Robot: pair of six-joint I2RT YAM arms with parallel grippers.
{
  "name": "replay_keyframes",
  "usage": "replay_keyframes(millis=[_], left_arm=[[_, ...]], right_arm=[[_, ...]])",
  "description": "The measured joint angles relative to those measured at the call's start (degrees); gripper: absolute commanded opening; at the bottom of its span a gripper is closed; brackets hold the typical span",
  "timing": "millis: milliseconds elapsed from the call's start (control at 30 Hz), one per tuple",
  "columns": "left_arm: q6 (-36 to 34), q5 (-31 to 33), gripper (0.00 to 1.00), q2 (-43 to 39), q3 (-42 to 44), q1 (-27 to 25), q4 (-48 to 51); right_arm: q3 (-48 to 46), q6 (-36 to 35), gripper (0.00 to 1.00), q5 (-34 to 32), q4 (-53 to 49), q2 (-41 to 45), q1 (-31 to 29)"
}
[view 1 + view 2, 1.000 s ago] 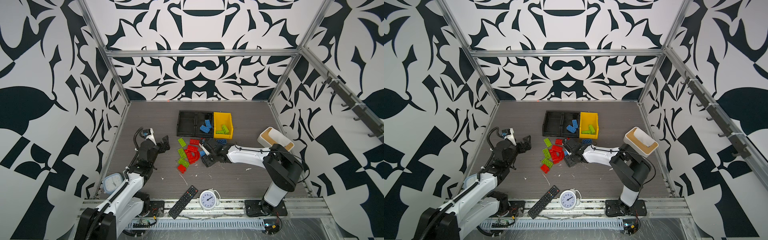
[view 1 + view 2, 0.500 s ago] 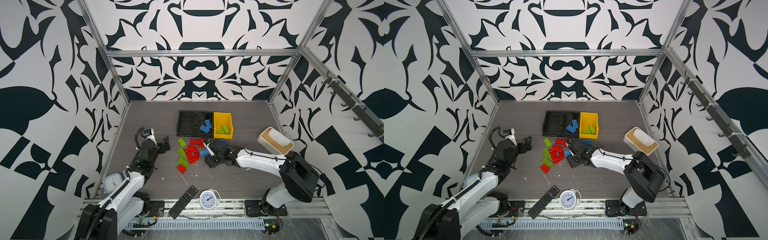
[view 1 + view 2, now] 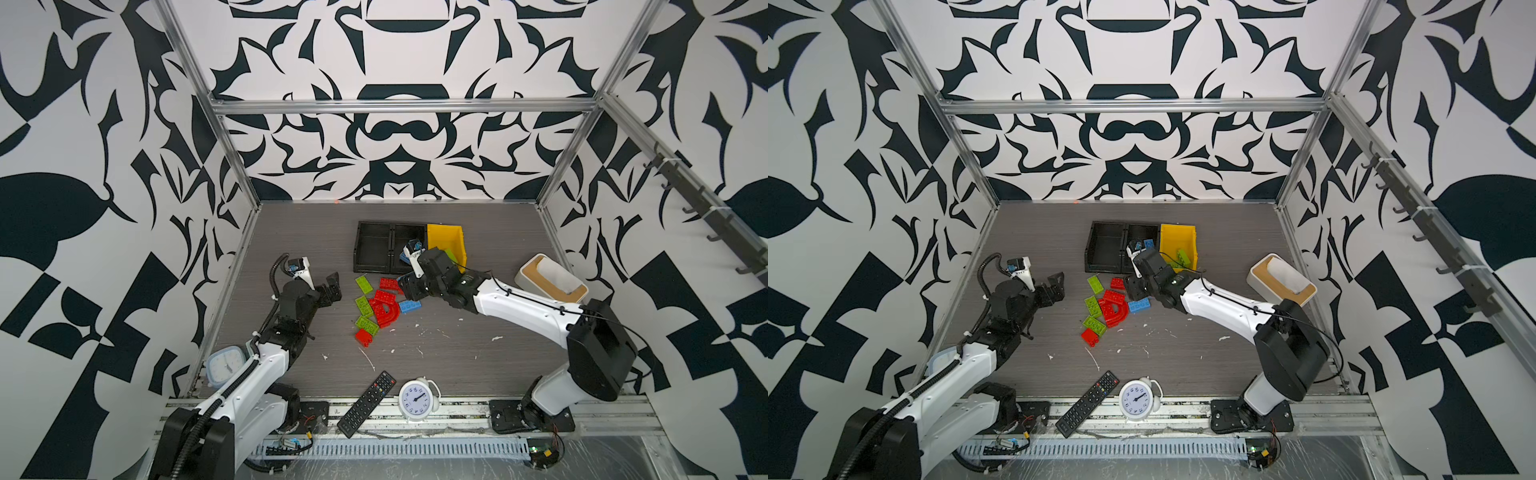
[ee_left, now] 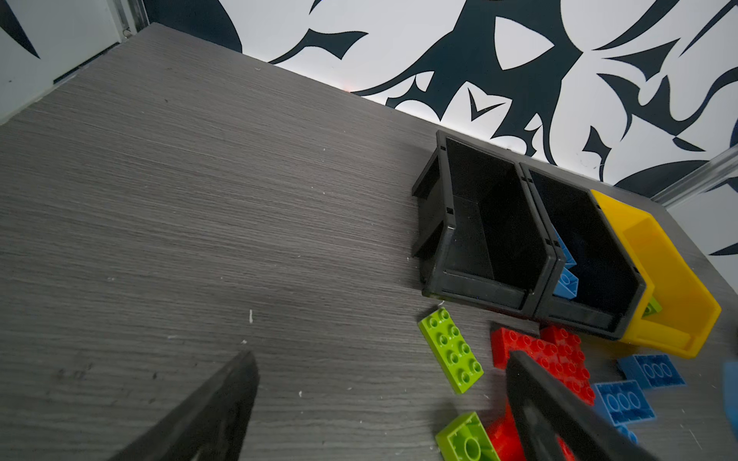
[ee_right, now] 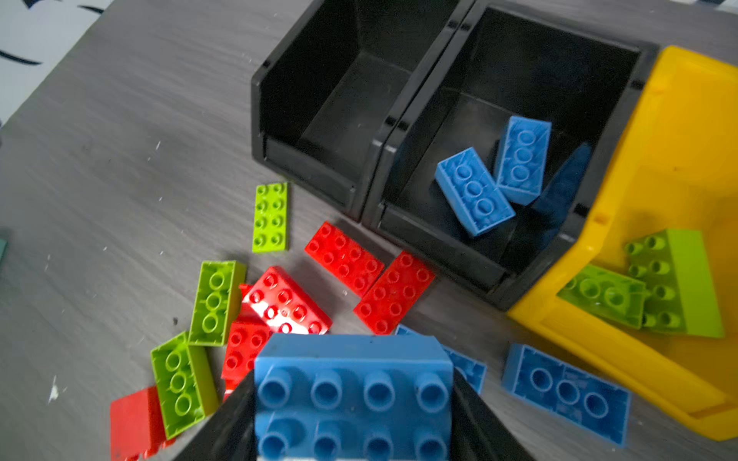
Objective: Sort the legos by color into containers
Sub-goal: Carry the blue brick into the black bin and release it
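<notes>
You get only part of the blue brick in the right wrist view. It runs off the picture's edge, and the right gripper clamping it shows only as two black wedges. In both top views you can't make that brick out under the wrist, just in front of the black bin touching the yellow bin. That wrist also covers part of the green bricks inside the yellow bin. In the black bin touching the yellow bin, a dark blue brick sits in shadow, studs unreadable. In the left wrist view a red piece is mostly behind one finger of the left gripper. A blue blur at the edge near the yellow bin is unidentifiable.
</notes>
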State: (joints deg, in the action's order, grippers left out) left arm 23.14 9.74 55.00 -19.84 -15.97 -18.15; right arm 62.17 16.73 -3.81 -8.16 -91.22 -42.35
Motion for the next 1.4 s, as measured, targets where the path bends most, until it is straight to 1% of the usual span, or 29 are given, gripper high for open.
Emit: replay_keyframes(millis=[200,333,600,800,867,967,1033,1100,1200,1400], left_arm=[[0.0,0.0,1.0,0.0,0.0,0.0,0.0],[0.0,-0.2,1.0,-0.1,0.0,0.0,0.0],[0.0,-0.1,0.99,-0.8,0.0,0.0,0.3],[0.3,-0.8,0.99,-4.3,0.0,0.0,0.9],[0.4,-0.8,0.99,-5.3,0.0,0.0,0.9],[0.4,-0.8,1.0,-6.0,0.0,0.0,0.9],[0.4,-0.8,0.99,-6.1,0.0,0.0,0.9],[0.4,-0.8,1.0,-6.1,0.0,0.0,0.9],[0.2,-0.8,0.99,-5.3,0.0,0.0,0.9],[0.2,-1.2,0.99,-3.9,0.0,0.0,0.8]], right_arm=[[1.7,0.3,0.54,-1.0,3.2,-3.5,3.9],[4.3,0.3,0.54,-2.1,4.0,-6.3,5.5],[7.1,1.4,0.56,-3.3,8.2,-11.8,5.6],[7.4,1.8,0.58,-4.9,10.2,-14.5,5.5],[8.2,1.9,0.6,-5.1,10.4,-15.8,5.5],[9.9,2.2,0.67,-5.4,10.5,-17.8,5.5],[10.9,2.4,0.74,-6.2,10.6,-18.8,5.5],[11.1,2.5,0.78,-6.7,10.4,-18.9,5.5],[11.1,2.7,0.81,-7.2,9.9,-18.9,5.5],[12.1,2.4,0.8,-6.0,7.8,-19.0,5.5]])
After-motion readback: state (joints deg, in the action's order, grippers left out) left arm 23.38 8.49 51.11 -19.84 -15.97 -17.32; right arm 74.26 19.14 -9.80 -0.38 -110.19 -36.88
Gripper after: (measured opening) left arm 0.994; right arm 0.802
